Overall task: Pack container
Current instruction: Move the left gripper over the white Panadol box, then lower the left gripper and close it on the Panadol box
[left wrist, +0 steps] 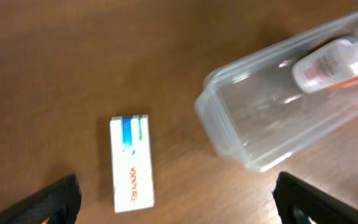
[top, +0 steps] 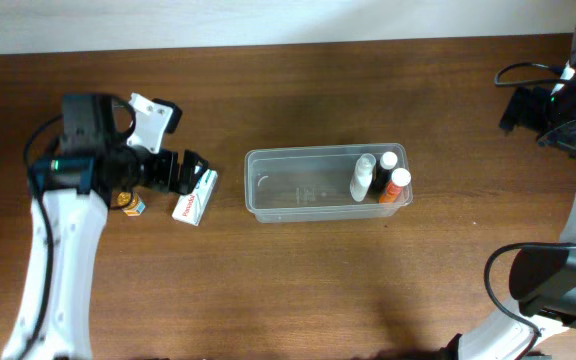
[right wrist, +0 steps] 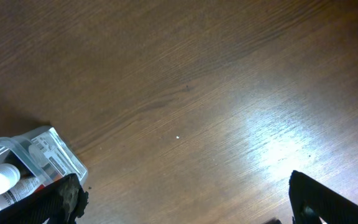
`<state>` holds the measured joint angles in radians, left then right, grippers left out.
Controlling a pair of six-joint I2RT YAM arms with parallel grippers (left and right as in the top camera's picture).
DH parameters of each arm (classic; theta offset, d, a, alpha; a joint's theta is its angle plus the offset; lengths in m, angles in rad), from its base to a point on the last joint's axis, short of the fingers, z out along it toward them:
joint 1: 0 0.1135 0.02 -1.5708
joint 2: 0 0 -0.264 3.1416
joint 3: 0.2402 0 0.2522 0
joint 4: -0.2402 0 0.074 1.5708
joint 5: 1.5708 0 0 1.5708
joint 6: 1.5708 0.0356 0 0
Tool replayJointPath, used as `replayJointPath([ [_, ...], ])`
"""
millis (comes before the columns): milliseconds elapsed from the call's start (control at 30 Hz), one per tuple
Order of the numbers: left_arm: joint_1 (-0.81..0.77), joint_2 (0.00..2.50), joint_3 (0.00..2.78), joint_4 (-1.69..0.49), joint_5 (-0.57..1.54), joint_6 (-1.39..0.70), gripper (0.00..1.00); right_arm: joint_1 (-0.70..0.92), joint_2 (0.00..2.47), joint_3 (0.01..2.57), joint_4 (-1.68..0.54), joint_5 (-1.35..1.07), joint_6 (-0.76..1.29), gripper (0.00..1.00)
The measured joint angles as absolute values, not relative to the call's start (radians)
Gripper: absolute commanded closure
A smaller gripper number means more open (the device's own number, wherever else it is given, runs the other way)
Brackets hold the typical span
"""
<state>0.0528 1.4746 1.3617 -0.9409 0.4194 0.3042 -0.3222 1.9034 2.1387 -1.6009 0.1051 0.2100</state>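
Note:
The clear plastic container (top: 298, 185) lies mid-table with a clear white-capped bottle (top: 363, 176) and a white-capped orange tube (top: 395, 185) at its right end. It also shows in the left wrist view (left wrist: 260, 118) and the right wrist view (right wrist: 48, 152). A white box with red lettering (top: 195, 197) lies on the table left of the container, seen in the left wrist view (left wrist: 132, 163). My left gripper (top: 186, 172) (left wrist: 178, 202) is open and empty well above the box. My right gripper (top: 543, 110) (right wrist: 182, 199) is open and empty at the far right.
A small orange and blue item (top: 132, 204) lies on the table under the left arm. Black cables (top: 513, 72) run at the far right edge. The table is bare brown wood (top: 298, 290).

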Motion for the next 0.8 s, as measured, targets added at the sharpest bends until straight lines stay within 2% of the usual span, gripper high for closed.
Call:
replayJointPath([
  [467,0.043,1.69,1.403,-0.964,0.292,0.249,0.01,-0.322,1.903,2.139,-1.601,0.105,0.21,0.02],
  [800,-0.067,1.795,1.403,-0.957,0.136,0.204,0.01,-0.322,1.903,2.139,-1.601,0.105,0.21,0.02],
])
